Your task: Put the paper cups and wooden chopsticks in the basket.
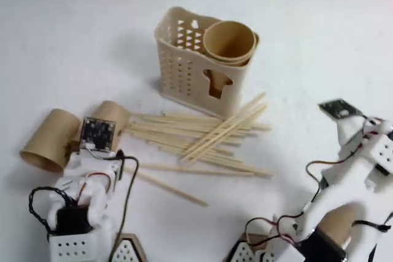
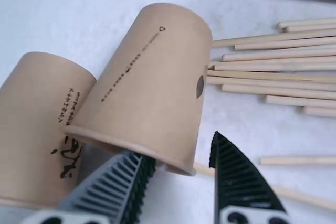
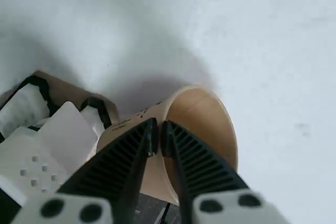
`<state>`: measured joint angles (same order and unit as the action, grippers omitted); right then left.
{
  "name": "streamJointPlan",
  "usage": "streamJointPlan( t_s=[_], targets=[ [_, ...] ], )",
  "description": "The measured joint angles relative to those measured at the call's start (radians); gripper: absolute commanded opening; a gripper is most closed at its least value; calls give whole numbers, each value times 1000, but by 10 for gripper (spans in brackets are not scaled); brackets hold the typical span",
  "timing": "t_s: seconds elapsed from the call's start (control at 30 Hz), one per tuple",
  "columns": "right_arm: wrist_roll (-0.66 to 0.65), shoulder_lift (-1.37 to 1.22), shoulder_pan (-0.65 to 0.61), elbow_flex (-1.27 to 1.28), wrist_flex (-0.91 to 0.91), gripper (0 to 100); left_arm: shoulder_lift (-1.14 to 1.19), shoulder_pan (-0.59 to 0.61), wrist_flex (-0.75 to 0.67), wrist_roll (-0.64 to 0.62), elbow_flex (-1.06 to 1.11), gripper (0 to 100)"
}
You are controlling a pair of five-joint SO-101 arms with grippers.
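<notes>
Basket (image 1: pixel 184 72): cream plastic, upright mid-table, walls pierced with rows of small holes and one larger cut-out in the front face. One tan paper cup, the nested cup (image 1: pixel 230 41), stands mouth-up inside its right end, with a second rim showing just below the first.

Chopsticks (image 1: pixel 202 142): pale bare wood, thin and straight, in a loose overlapping heap on the white table (image 1: pixel 73 47) just in front of the basket. One or two strays lie apart on the near side.

Two more cups lie on their sides left of the heap. The near cup (image 2: pixel 152 87) is matte brown paper with a rolled rim and a faint side seam; its base points toward the stick ends. The far cup (image 2: pixel 37 119) lies just beside it, further left, apparently touching, with dark print on its wall.

Left gripper (image 2: pixel 182 148): low over the table at the near cup's mouth, jaws released. One ribbed grey finger and one ribbed black finger sit either side of the rim's lower edge, with a clear gap between them.

Right gripper (image 3: pixel 159 129): arm folded back toward its own base at the table's near right edge. Jaws clenched on the wall of the held cup (image 3: pixel 202 124), one finger outside and one inside the open mouth. From above, this cup sits low beside the arm's base.
</notes>
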<state>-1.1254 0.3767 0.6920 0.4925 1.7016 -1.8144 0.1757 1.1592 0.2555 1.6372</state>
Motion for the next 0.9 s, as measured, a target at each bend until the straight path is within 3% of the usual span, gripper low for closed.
streamJointPlan(
  t_s=[0.5,0.9],
  targets=[
    [265,120,-338,-236,2,19,0,0,0,0,0,179],
    [282,173,-459,92,-155,25,0,0,0,0,0,179]
  ],
)
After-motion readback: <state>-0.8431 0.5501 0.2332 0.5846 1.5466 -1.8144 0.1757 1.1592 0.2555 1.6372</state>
